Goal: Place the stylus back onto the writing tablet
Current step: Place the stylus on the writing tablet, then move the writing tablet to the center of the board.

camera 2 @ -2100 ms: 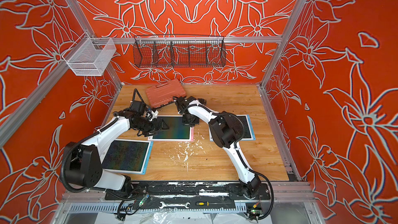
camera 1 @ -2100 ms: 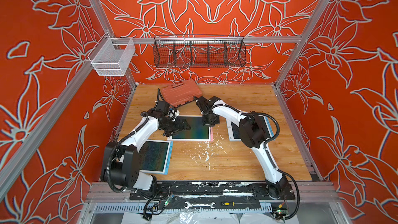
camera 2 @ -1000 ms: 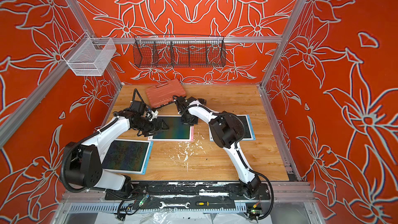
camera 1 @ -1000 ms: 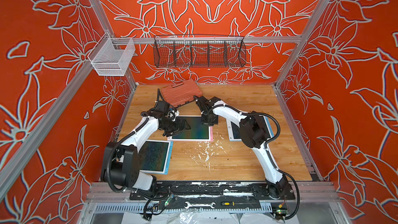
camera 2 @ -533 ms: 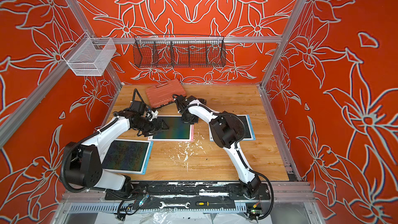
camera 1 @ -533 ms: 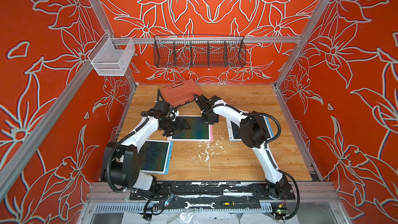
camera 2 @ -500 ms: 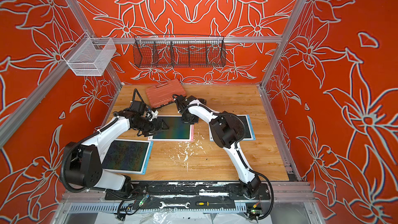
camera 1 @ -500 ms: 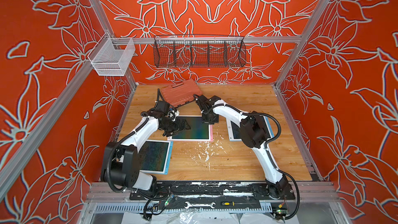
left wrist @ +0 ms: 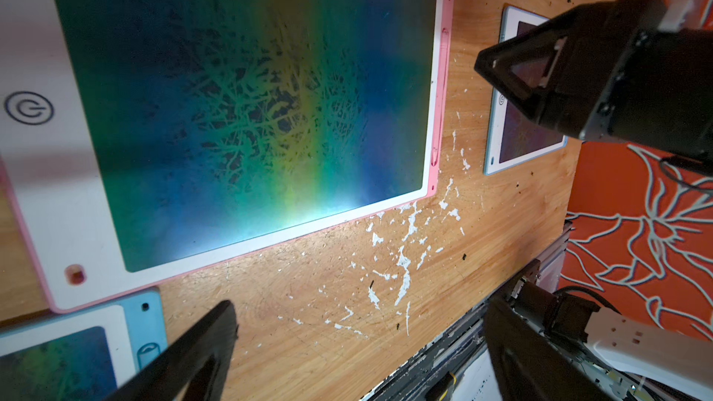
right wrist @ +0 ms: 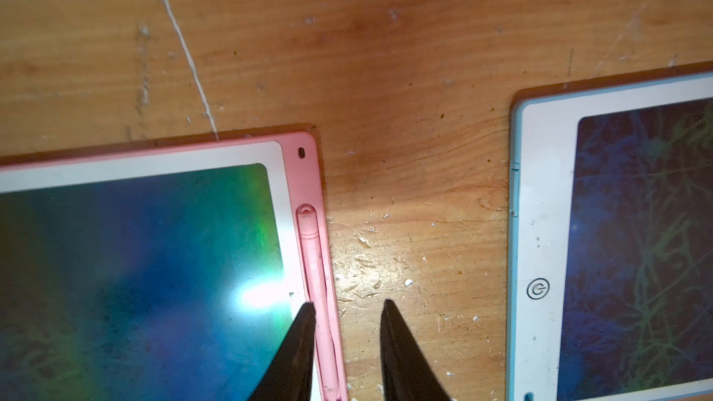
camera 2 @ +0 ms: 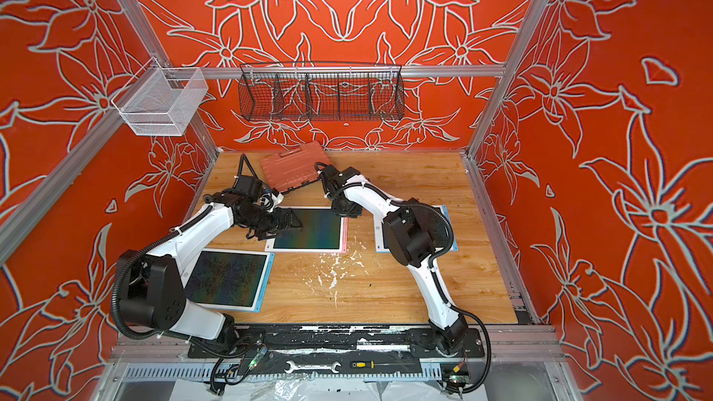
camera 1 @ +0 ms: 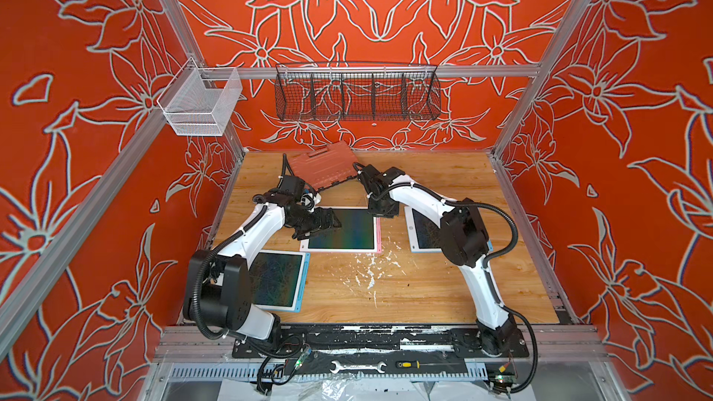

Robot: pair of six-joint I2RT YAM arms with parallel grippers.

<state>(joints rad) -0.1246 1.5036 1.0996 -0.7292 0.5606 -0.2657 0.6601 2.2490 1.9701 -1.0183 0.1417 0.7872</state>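
The pink stylus [right wrist: 317, 260] lies in the slot along the pink side rim of the writing tablet [right wrist: 305, 171], a white-framed tablet [camera 1: 347, 230] with a dark green-blue screen at the middle of the table. My right gripper [right wrist: 347, 304] hangs just above that rim, open. The stylus runs beside one fingertip and the other fingertip is over bare wood. In the left wrist view the stylus [left wrist: 440, 90] shows along the same edge. My left gripper [left wrist: 359, 306] is wide open and holds nothing. In a top view it [camera 1: 322, 223] hovers over the tablet's left edge.
A blue-rimmed tablet [camera 1: 422, 235] lies right of the pink one, partly under my right arm. Another blue-rimmed tablet [camera 1: 279, 279] lies at the front left. A red tool case [camera 1: 324, 165] sits at the back. White flecks [camera 1: 370, 268] mark the wood. A wire basket [camera 1: 357, 92] hangs on the back wall.
My right gripper's jaws have parted and let go of the stylus, which now rests in the tablet's slot. The left arm has moved slightly.
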